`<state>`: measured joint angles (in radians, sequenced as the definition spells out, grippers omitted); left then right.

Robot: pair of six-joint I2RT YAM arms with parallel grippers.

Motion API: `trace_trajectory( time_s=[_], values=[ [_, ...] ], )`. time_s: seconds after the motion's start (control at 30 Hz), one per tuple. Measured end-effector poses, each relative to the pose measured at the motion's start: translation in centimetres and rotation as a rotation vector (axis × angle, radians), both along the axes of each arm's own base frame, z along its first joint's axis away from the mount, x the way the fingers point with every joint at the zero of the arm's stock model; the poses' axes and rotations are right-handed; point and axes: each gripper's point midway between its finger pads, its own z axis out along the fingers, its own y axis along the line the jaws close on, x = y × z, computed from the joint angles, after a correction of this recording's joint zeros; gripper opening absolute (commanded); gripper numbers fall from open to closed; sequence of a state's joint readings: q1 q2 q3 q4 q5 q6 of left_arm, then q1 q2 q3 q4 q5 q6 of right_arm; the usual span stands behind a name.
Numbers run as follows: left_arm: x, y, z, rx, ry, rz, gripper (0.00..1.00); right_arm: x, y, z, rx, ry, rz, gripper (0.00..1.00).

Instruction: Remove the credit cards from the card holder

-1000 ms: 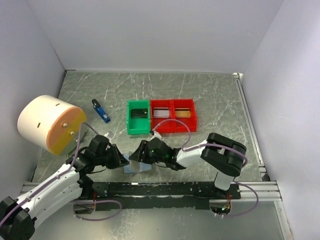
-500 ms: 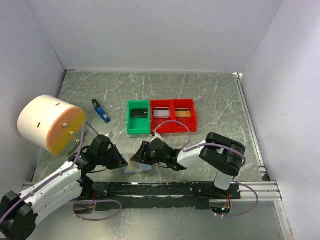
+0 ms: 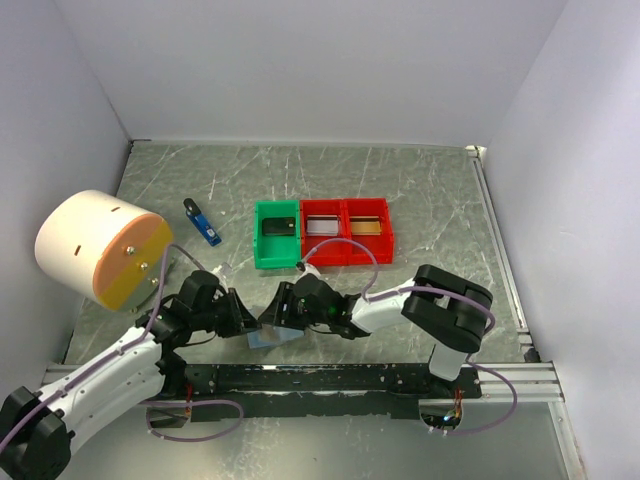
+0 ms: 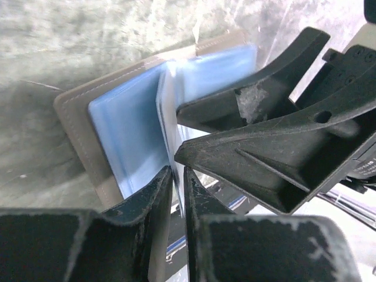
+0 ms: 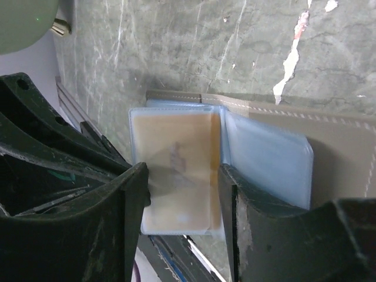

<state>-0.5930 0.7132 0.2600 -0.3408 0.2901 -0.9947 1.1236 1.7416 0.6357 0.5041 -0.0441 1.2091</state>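
looks like a robot lab test cell, not anyone's home: plain white walls (image 3: 300, 70) box in a marble-look bench (image 3: 430, 190), the left arm (image 3: 100, 380) and right arm (image 3: 450, 315) sit bolted to a metal rail (image 3: 505, 377) at the near edge, purple cables (image 3: 200, 402) hang loose, and small plastic trays (image 3: 259, 238) stand in a row.

Top view: card holder (image 3: 268, 340) mostly under both arms' jaws, only a pale corner shows. Left wrist: holder's near edge hidden behind left gripper (image 4: 178, 171), far panel partly behind right gripper (image 4: 177, 131). Right wrist: holder's right end cut off by frame edge; card (image 5: 176, 170) in sleeve hazy, print unreadable. Green tray (image 3: 277, 235) & red trays (image 3: 346, 230): contents too small to ID.
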Motion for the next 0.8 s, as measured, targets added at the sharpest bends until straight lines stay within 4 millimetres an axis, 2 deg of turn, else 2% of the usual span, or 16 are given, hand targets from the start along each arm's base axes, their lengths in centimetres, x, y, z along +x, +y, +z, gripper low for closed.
trace_trajectory(
  time_s=[0.33, 0.47, 0.6, 0.8],
  values=[
    [-1.1, -1.3, 0.5, -0.063, 0.0, -0.097, 0.29, -0.2, -0.2, 0.6, 0.031, -0.004, 0.0, 0.67],
    [-1.3, -1.5, 0.9, -0.08, -0.011, -0.113, 0.3, -0.2, -0.2, 0.9, 0.045, -0.004, 0.007, 0.68],
    [-1.4, -1.6, 1.1, -0.087, -0.014, -0.121, 0.3, 0.0, 0.1, 0.9, 0.014, -0.005, 0.016, 0.64],
    [-1.4, -1.6, 1.0, -0.08, -0.017, -0.127, 0.32, 0.1, -0.1, 0.4, -0.043, -0.005, 0.023, 0.51]
  ],
)
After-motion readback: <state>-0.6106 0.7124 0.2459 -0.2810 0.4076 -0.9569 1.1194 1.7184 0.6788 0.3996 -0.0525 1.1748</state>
